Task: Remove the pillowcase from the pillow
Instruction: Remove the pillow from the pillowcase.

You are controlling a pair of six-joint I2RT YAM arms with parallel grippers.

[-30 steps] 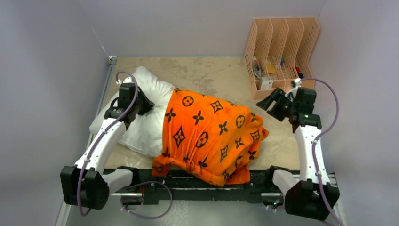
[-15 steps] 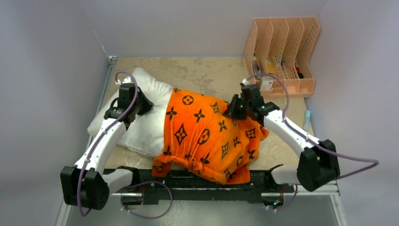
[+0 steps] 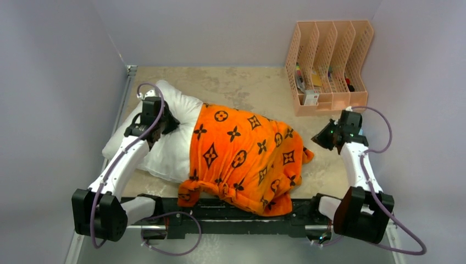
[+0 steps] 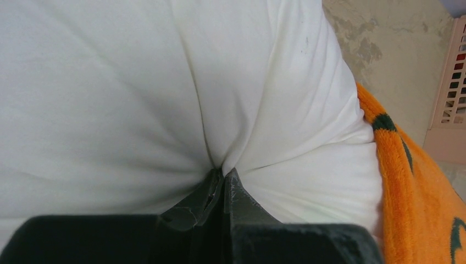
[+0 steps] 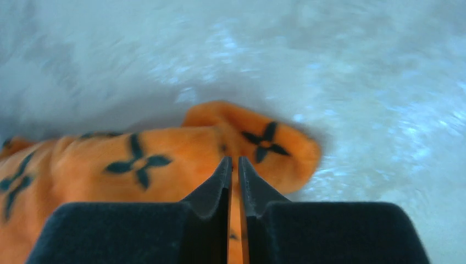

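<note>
Beige mottled worktop (image 3: 258, 88). Big puffy white stuffed pillow (image 3: 167, 148) lying across it, left end bare. Bright orange plush pillowcase, black motifs (image 3: 247, 159), covers the rest. Left pincer (image 4: 222, 177) pinched tight on pillow fabric. Right pincer (image 5: 233, 162) closed, empty, near pillowcase's right corner.

Plain pale lilac-grey walls (image 3: 236, 27) close the space on three sides: one stands well beyond both gripper tips, and one stands to the outer side of each of the left gripper (image 3: 166, 123) and the right gripper (image 3: 320, 139). The tabletop (image 3: 247, 88) beyond the fingertips is beige and mottled like worn stone, under soft, even light. Near the right gripper, beyond it in the far right corner, stands a peach perforated file rack (image 3: 329, 38) with four slots holding a few small items.
</note>
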